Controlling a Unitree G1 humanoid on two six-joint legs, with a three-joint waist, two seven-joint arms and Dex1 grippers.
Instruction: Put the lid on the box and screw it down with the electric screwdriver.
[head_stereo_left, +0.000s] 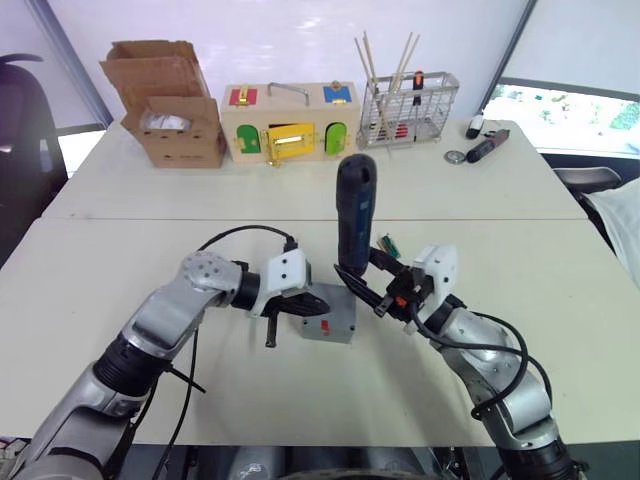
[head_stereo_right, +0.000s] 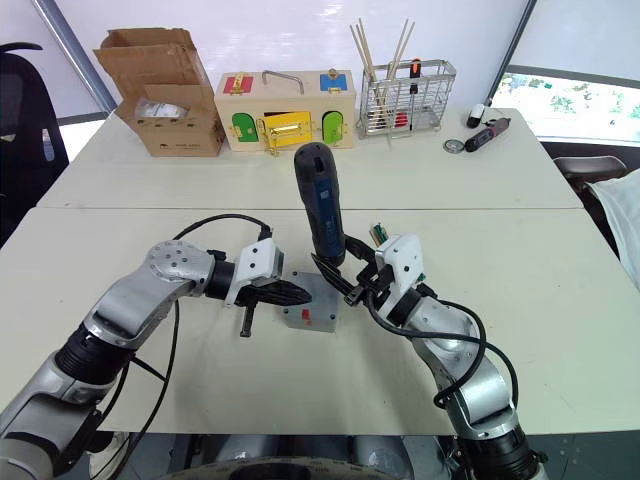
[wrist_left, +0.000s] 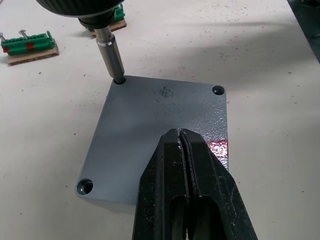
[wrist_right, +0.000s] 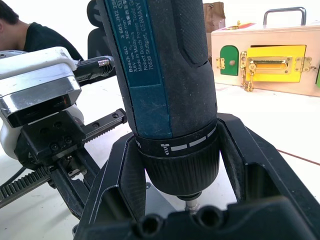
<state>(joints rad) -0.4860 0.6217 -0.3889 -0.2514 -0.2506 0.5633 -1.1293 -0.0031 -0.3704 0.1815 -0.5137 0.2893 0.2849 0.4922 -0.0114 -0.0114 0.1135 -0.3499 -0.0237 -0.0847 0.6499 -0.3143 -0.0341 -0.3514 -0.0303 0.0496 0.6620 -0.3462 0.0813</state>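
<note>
Grey plastic is taking the bit: my screwdriver (head_stereo_left: 356, 212) is standing nearly upright, long axis leaning a little away from me, with its metal tip seated in one corner hole of the lid (wrist_left: 159, 131), which is already lying flush on the box (head_stereo_left: 330, 318). My right gripper (head_stereo_left: 385, 290) is clamping the tool low on its barrel, fingers wrapped around the collar just above the bit, so the hole sits directly below that hand. My left gripper (head_stereo_left: 300, 305) is pressing down on the lid with its fingers (wrist_left: 186, 190) pinched together, empty, at the edge opposite the screwdriver, just above the red mark (wrist_left: 217, 147) on the box's side. Two other corner holes are showing in the left wrist view; whether screws are sitting in them I cannot tell. I judge the coming move as a straight downward drive, and it is hinging on keeping the tool's axis in line with the hole while my left hand is stopping the box from turning. The box is resting near the front of the white table (head_stereo_left: 560, 300). Green terminal blocks (wrist_left: 29, 42) are lying just beyond the box; the cardboard box (head_stereo_left: 165, 100), wooden box (head_stereo_left: 290, 122) and wire rack (head_stereo_left: 408, 108) are standing close together at the far edge.
</note>
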